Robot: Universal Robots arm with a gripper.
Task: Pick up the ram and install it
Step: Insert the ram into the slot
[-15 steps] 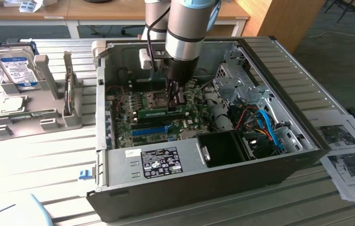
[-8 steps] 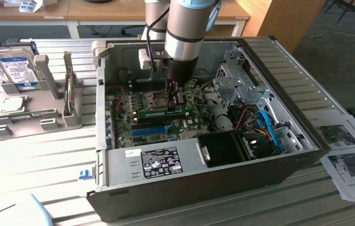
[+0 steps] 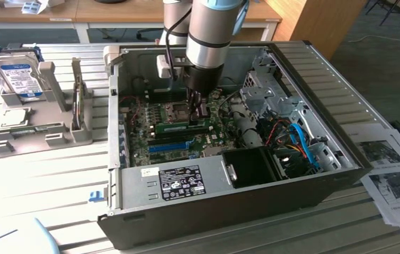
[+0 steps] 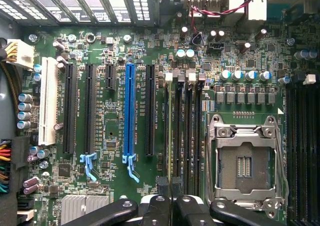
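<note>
Exterior view: arm reaching straight down into the open computer case (image 3: 327, 172), tool (image 3: 201, 114) low over the motherboard (image 3: 210, 140). Ram (image 3: 180, 127) standing on edge among the memory slots, green with a white label. Long axis running across the exterior view from left to right, roughly parallel to the blue slot (image 3: 169, 146) just nearer the camera. Tool at the ram's end toward the exterior view's right, so nearly the whole stick stretching away to the exterior view's left of it. Pressed almost together. Pinching the stick's end or merely bearing on its top edge — cannot tell. Fully seated or not, equally unclear.

Wrist view: fingertips (image 4: 164, 187) side by side, closed to a sliver, lined up with the dark memory slots (image 4: 186, 131) running lengthwise away from them. Empty processor socket (image 4: 245, 161) just beside those slots; blue slot on their other side, a little apart.

Room for moving — tight sideways, free upward. Socket's metal frame close along one flank of the slots. Drive cage (image 3: 267, 87) and bundled cables (image 3: 295, 140) toward the exterior view's right, apart from the tool. Case walls all round, top open. Hard drive (image 3: 17, 79) upright in a grey holder (image 3: 41, 140) on the counter (image 3: 44, 185), well apart and outside the case.
</note>
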